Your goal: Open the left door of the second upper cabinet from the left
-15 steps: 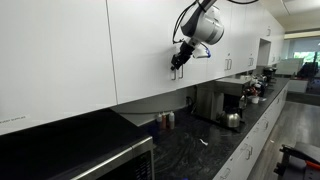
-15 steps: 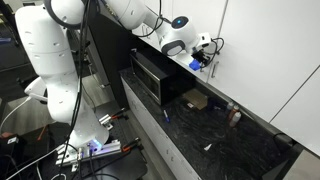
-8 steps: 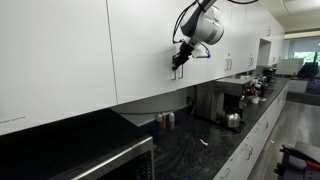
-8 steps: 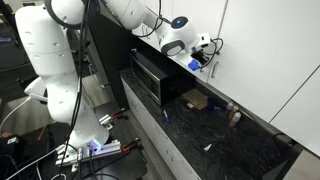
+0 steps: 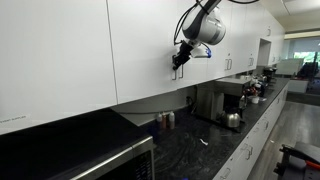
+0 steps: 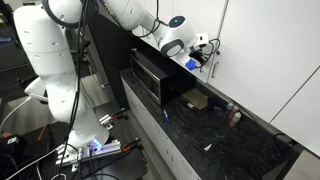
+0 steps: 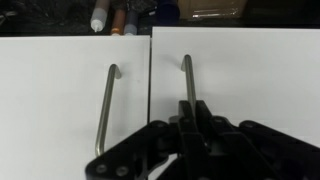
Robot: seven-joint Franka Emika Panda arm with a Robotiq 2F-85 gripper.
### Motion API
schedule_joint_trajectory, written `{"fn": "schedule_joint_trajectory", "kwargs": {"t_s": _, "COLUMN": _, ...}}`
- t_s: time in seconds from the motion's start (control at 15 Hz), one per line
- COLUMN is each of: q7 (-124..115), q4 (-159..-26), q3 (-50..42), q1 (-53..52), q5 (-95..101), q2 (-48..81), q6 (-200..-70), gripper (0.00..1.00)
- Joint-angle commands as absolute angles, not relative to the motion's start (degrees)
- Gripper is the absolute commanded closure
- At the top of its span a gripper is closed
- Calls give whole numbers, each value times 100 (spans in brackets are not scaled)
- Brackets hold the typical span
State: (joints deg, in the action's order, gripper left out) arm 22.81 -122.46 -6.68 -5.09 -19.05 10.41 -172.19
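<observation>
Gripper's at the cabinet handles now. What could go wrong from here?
1. In the wrist view the gripper lines up with one handle, while the twin handle sits just across the seam; it could catch the wrong one.
2. Whether the fingers enclose the handle is hidden; a pull might slip off.

Dark speckled countertop (image 5: 180, 150), black microwave (image 6: 155, 78) on it, coffee machine (image 5: 222, 100) with silver kettle (image 5: 233, 120) just beside, bottles (image 5: 165, 120) by the wall, small white item (image 5: 203, 141) lying loose
</observation>
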Motion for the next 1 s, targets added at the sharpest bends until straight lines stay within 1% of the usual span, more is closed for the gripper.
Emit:
{"fn": "schedule_joint_trajectory", "kwargs": {"t_s": 0.0, "q7": 1463, "q4": -12801, "q3": -687, "q1": -275, "q5": -1003, "q2": 630, "q6": -17445, "gripper": 97}}
{"fn": "schedule_joint_trajectory", "kwargs": {"t_s": 0.13, "q7": 1166, "q4": -12930, "q3": -635, "q1": -201, "q5": -691, "q2": 468, "q6": -17344, "gripper": 97}}
{"fn": "schedule_joint_trajectory", "kwargs": {"t_s": 0.2, "q7": 1256, "q4": -12967, "q3": -896, "q1": -469, "q5": -842, "q2": 411, "q6": -17278, "gripper": 97}}
{"fn": "schedule_joint_trajectory", "kwargs": {"t_s": 0.33, "q7": 1473, "q4": -13101, "q3": -727, "q1": -337, "q5": -1082, "q2": 227, "q6": -17138, "gripper": 97}}
{"fn": "schedule_joint_trajectory", "kwargs": {"t_s": 0.93, "q7": 1217, "q4": -13651, "q3": -888, "q1": -380, "q5": -795, "q2": -294, "q6": -17065, "gripper": 97}}
